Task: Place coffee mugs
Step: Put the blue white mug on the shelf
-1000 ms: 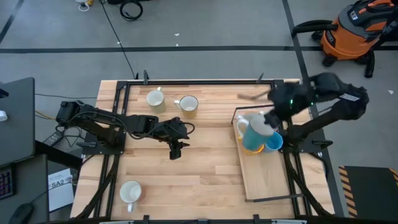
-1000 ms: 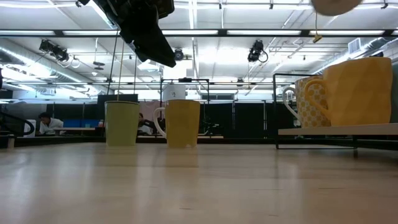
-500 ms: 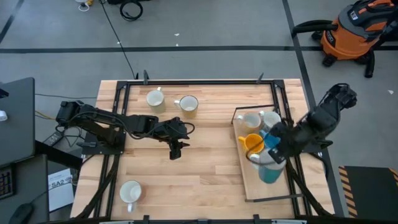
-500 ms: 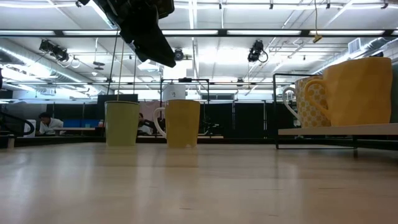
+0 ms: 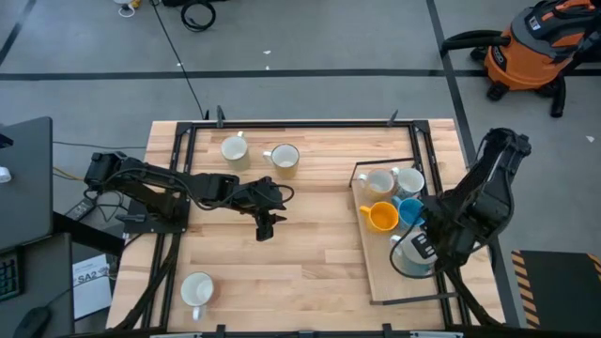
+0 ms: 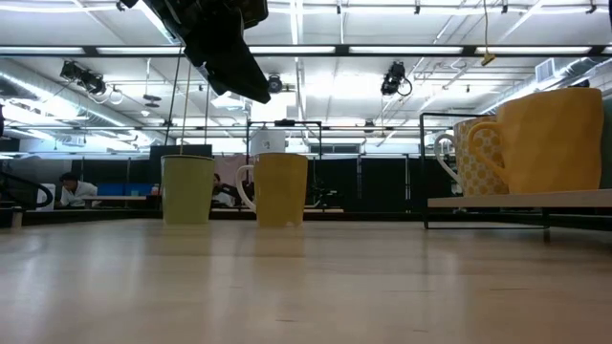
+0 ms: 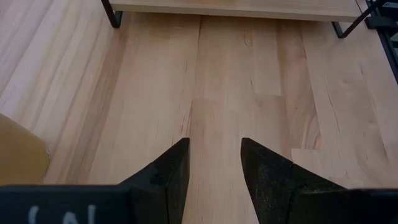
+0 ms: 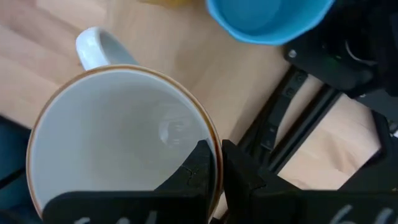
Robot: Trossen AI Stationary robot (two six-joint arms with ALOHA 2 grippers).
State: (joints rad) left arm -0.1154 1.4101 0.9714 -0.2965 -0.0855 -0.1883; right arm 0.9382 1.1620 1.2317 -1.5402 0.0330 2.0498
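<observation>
My right gripper (image 5: 420,247) (image 8: 216,163) is shut on a coffee mug with a white inside and a brown rim (image 5: 406,259) (image 8: 118,137), over the near part of the wooden tray (image 5: 380,282). On the tray's far part stand two white mugs (image 5: 380,180) (image 5: 411,177), a yellow-orange mug (image 5: 380,217) and a blue mug (image 5: 410,211) (image 8: 267,18). Two cream mugs (image 5: 234,148) (image 5: 285,157) stand at the table's far side and one (image 5: 197,289) stands near the front left. My left gripper (image 5: 264,228) (image 7: 214,144) hangs open over bare table. My right gripper pinches the mug's rim (image 8: 210,144), one finger inside the mug and one outside, on the side opposite the handle (image 8: 99,48). The fingers come from above, pointing down. The mug stays upright, mouth up, above the tray; whether its base rests on the tray I cannot tell.
The tray has a thin dark frame (image 5: 413,161) at its far edge and stands raised on legs (image 6: 516,203). Dark rails (image 5: 300,122) run round the table top. Bare wood (image 5: 310,253) lies between the two arms. An orange vacuum (image 5: 535,47) stands on the floor beyond.
My right gripper has swung with the mug from over the tray's far end toward the table's near edge, sinking and rolling its wrist. The mug now hangs lower, over the tray's near part.
</observation>
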